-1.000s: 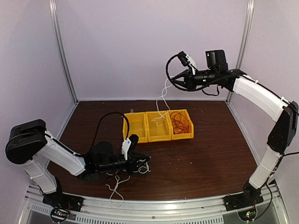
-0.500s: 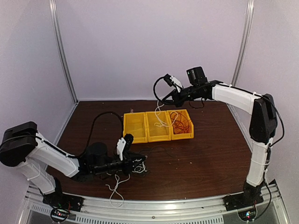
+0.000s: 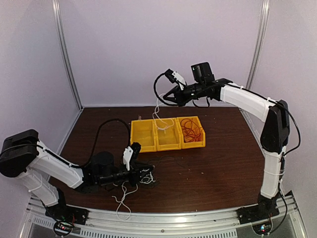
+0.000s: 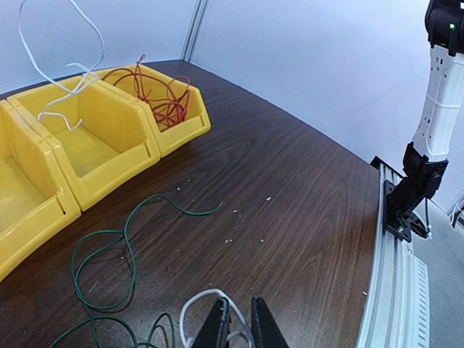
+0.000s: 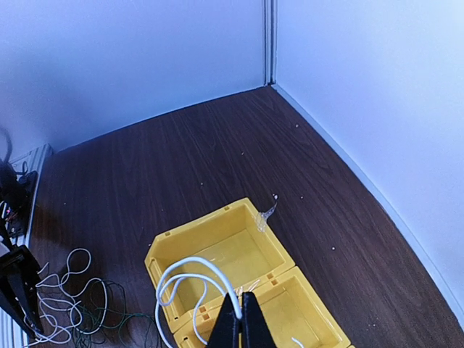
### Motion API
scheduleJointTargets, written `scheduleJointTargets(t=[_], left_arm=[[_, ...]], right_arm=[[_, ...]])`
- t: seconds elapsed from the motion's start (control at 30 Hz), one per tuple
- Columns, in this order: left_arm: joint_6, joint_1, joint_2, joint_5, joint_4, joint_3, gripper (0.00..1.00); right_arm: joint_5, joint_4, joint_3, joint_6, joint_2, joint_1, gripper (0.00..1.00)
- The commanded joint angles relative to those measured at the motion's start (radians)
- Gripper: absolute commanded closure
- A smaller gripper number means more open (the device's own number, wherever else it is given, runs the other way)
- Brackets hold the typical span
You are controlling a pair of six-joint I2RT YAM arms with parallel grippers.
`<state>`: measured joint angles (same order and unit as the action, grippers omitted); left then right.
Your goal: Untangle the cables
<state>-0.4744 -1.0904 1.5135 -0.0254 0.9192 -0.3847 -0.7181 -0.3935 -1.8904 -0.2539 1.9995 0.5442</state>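
Right gripper [image 5: 240, 320]: fingers clenched on a white cable [image 5: 192, 259], which is hung down into the middle yellow bin [image 3: 168, 144].
Left gripper [image 4: 238, 328]: fingers pinched on a white loop [image 4: 204, 293], held low at the table [image 4: 304, 210].
Green cable [image 4: 129, 232]: laid in loose coils on the table, beside the left fingers.
Red cable [image 3: 190, 129]: bundled in the rightmost bin [image 3: 195, 144].

Fixed view high behind, left wrist low, right wrist overhead, yellow bins [image 3: 143, 135] shared
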Motion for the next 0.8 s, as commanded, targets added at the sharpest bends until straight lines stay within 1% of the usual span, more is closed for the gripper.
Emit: scheduleJointTargets(t=[0.0, 0.17, 0.47, 0.77], left_arm=[[0.0, -0.005, -0.009, 0.01, 0.029, 0.009, 0.88], [0.001, -0.005, -0.005, 0.01, 0.03, 0.006, 0.87], [-0.005, -0.005, -0.007, 0.01, 0.032, 0.011, 0.86], [-0.013, -0.005, -0.014, 0.01, 0.037, 0.029, 0.86]], right_arm=[[0.064, -0.023, -0.041, -0.029, -0.032, 0.0, 1.0], [0.068, -0.037, -0.038, -0.035, -0.031, 0.0, 1.0], [0.069, -0.007, 0.03, -0.035, 0.007, -0.001, 1.0], [0.06, 0.004, 0.033, -0.029, 0.061, 0.0, 1.0]])
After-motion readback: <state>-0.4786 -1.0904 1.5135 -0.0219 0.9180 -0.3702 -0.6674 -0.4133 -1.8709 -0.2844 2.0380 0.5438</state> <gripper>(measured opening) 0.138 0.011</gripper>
